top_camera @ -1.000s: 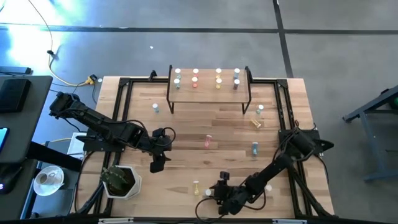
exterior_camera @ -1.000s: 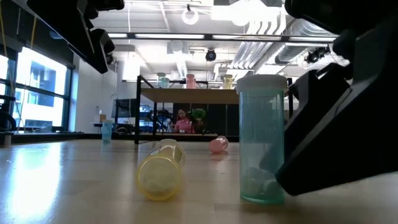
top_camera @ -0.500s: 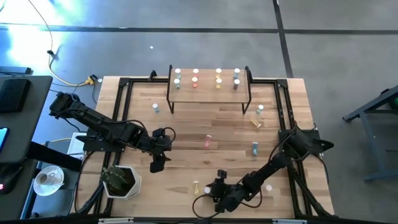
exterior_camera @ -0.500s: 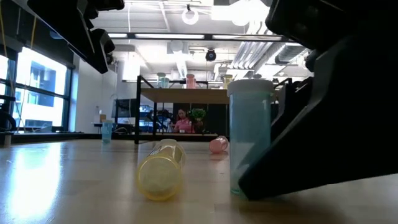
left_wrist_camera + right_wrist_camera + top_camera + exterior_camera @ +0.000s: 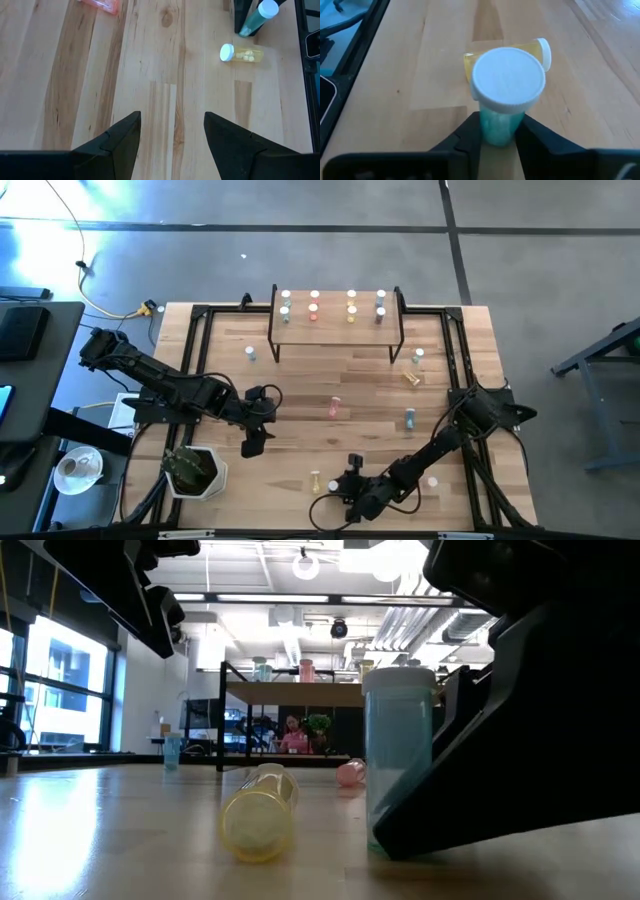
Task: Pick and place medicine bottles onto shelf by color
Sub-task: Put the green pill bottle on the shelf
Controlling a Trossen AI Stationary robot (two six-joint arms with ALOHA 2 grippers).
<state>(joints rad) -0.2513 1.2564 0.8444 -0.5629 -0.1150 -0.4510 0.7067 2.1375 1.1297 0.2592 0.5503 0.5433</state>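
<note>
Your right hand (image 5: 497, 135) sits low at the near edge of the worktop (image 5: 330, 370), its two fingers pinched against the body of an upright green bottle (image 5: 504, 97) with a white cap, so you are at the grasp step. The bottle appears to stand on the wood, not yet lifted. Just beside it lies a yellow bottle (image 5: 260, 812) on its side, cap toward the middle of the worktop; keep clear of it as you rise, since a nudge would likely set it rolling. The shelf (image 5: 337, 326) stands well apart at the far edge and already carries two rows of bottles grouped by colour, with the green ones at its left end, which looks like your target. Next you need a straight lift, then a long carry across the worktop, passing over or around the pink bottle (image 5: 335, 407) lying mid-worktop. Your left hand (image 5: 171, 135) hovers over bare wood on the left side, fingers spread and holding nothing.
</note>
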